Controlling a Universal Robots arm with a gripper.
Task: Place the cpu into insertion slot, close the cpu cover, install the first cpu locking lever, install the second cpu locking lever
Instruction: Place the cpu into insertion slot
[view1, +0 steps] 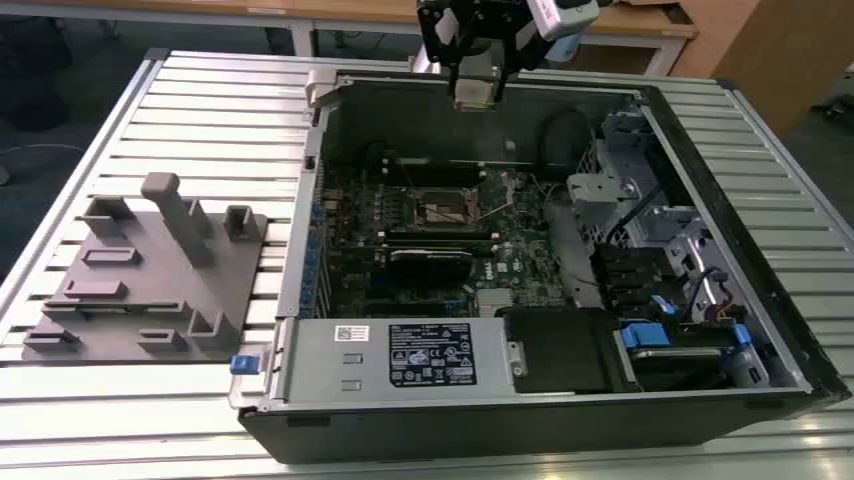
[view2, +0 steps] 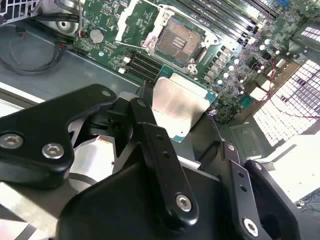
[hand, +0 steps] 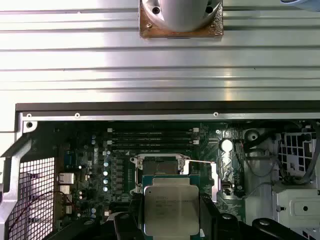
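My gripper (view1: 477, 100) hangs above the far wall of the open computer case, shut on the cpu (view1: 477, 92). The cpu (view2: 177, 107) is a flat silver-topped square with a green edge, pinched between two black fingers (view2: 145, 115) in both wrist views (hand: 171, 210). Below it on the green board lies the insertion slot (view2: 177, 40), a dark square socket with a metal rim, uncovered; it also shows in the exterior view (view1: 450, 208) and partly behind the chip (hand: 160, 167). The cpu cover (view2: 155, 30), a thin silvery frame, stands swung open beside the socket.
The case walls (view1: 320, 180) ring the board. A power supply (view1: 400, 355) fills the near end and drive bays (view1: 667, 260) the exterior view's right. Long black memory slots (hand: 150, 137) run beside the socket. A grey fixture block (view1: 147, 270) sits on the slatted table.
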